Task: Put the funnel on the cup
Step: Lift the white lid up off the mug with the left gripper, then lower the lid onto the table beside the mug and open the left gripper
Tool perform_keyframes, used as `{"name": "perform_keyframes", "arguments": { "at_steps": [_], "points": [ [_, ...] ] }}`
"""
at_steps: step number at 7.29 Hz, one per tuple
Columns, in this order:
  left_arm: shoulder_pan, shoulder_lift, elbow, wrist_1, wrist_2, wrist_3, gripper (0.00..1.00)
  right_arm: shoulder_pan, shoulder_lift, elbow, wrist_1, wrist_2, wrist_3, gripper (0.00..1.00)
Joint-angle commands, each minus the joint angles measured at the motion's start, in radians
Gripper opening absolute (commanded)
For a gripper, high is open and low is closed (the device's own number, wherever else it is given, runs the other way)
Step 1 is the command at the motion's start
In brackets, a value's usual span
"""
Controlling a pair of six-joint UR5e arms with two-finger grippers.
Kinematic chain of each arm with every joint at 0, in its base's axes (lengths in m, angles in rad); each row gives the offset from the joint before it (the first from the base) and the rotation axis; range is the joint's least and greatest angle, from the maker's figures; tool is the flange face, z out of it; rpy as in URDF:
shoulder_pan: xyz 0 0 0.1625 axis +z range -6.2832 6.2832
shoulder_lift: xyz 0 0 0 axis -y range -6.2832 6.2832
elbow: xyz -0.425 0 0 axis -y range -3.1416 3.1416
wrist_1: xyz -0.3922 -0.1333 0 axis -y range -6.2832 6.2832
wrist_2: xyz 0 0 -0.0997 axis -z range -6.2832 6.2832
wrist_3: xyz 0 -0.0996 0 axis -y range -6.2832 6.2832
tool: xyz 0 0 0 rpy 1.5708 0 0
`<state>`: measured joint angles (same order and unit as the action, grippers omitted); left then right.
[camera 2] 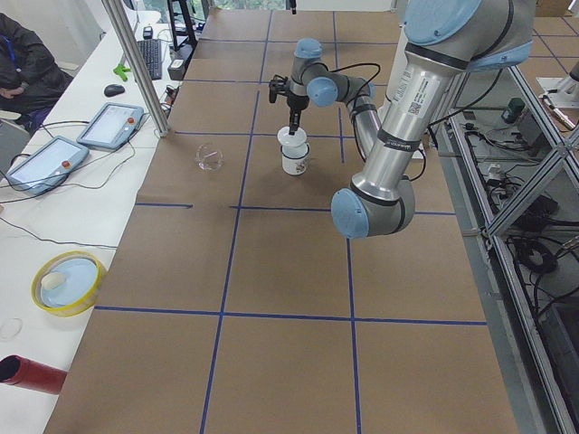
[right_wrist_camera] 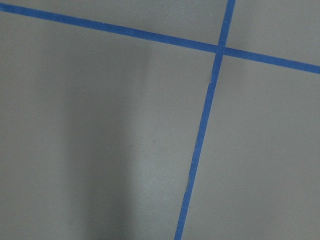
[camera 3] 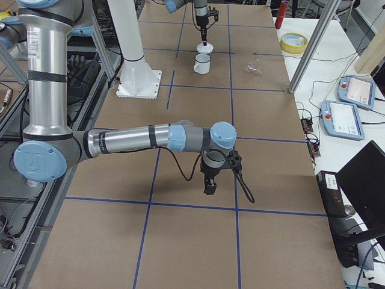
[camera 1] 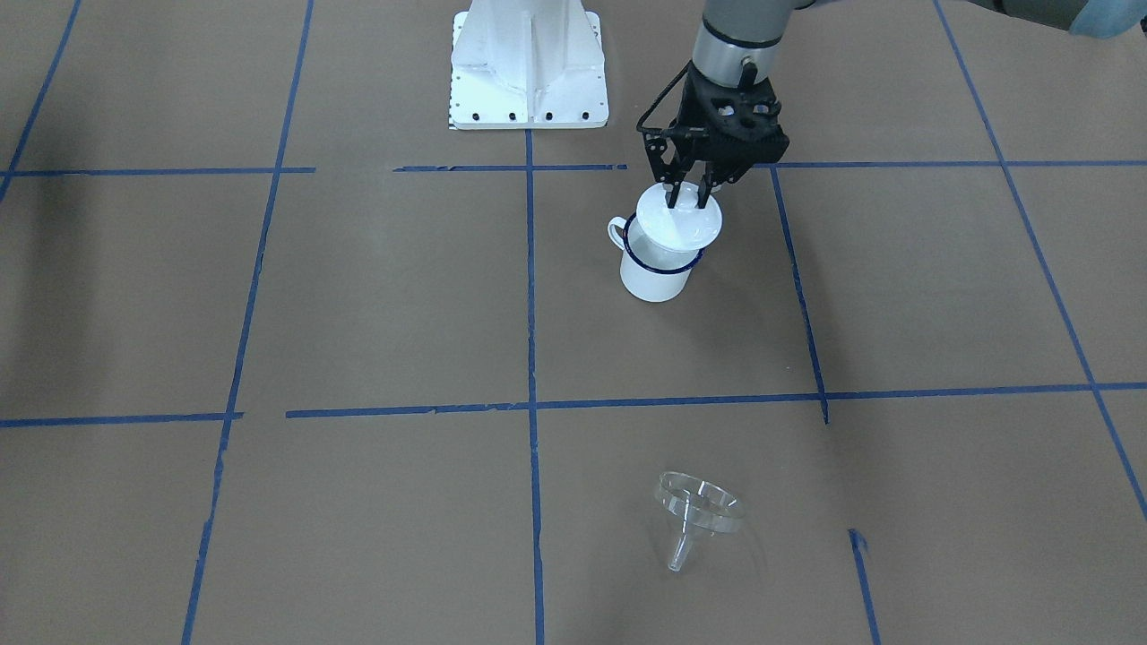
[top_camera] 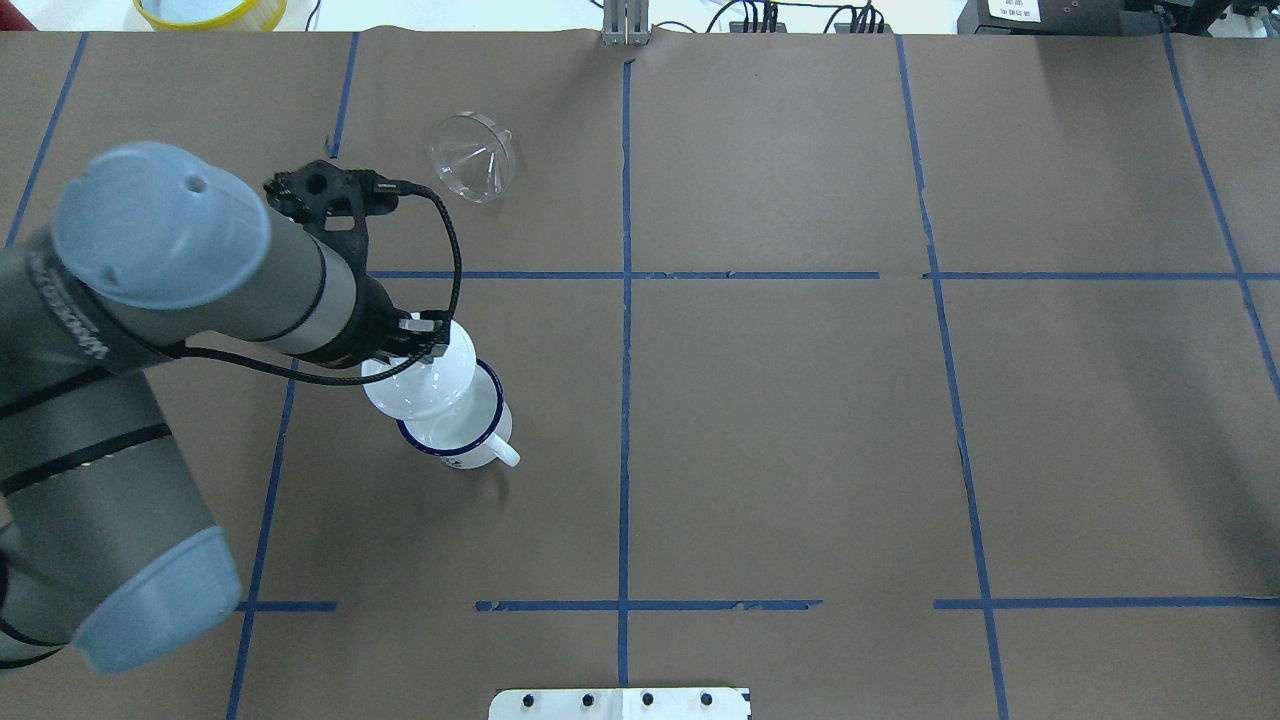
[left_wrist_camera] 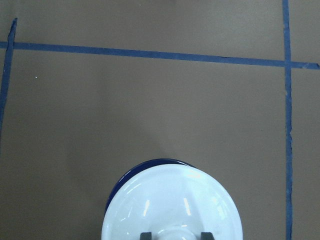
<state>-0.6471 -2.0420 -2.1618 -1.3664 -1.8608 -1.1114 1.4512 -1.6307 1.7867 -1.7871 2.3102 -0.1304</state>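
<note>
The right gripper (camera 3: 210,185) is hanging well above the right end of the table (camera 1: 358,296). It is showing in one side view only, so I cannot tell whether its fingers are parted or closed.

Nearer the robot's edge, in the left half, the cup (camera 1: 657,276) is standing upright with its handle pointing toward the table's middle. The left gripper (camera 1: 688,199) is reaching down over it, fingers clenched on the top of the lid (camera 1: 678,224). The lid is hanging off-centre over the mouth, leaving part of the blue rim showing. It is being held well clear above the rim.

Well apart, close to the far edge and in the left half too, the funnel (camera 1: 701,507) is lying on its side, spout pointing toward the far edge and nothing touching it.

Being clear and thin-walled, the funnel is probably light, stiff and slick, and on its round rim it is likely to roll if nudged. Pinching across the rim wall, one finger inside the cone, looks the surest hold. The short spout is offering less to grip. The lid is already lifted off the cup's mouth, but it still needs setting aside first.
</note>
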Motion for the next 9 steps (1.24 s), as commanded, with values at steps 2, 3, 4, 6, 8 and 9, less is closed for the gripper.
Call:
{"name": "perform_keyframes", "arguments": {
  "at_steps": [2, 3, 4, 6, 8, 9],
  "points": [
    [-0.109, 0.251, -0.174, 0.008, -0.09, 0.307, 0.0, 0.0, 0.0, -0.001, 0.0, 0.0, 0.0, 1.0],
    [-0.109, 0.322, -0.144, -0.107, -0.09, 0.303, 0.0, 0.0, 0.002, 0.0, 0.0, 0.0, 0.0, 1.0],
    [-0.105, 0.406, -0.103, -0.269, -0.089, 0.285, 0.0, 0.0, 0.0, -0.001, 0.0, 0.0, 0.0, 1.0],
    [0.016, 0.446, 0.011, -0.449, -0.072, 0.133, 0.0, 0.0, 0.0, -0.001, 0.0, 0.0, 0.0, 1.0],
    [0.117, 0.451, 0.112, -0.57, -0.009, 0.044, 0.0, 0.0, 0.0, -0.001, 0.0, 0.0, 0.0, 1.0],
    [0.135, 0.451, 0.123, -0.577, -0.009, 0.044, 0.0, 0.0, 0.0, 0.0, 0.0, 0.0, 0.0, 1.0]
  ]
}}
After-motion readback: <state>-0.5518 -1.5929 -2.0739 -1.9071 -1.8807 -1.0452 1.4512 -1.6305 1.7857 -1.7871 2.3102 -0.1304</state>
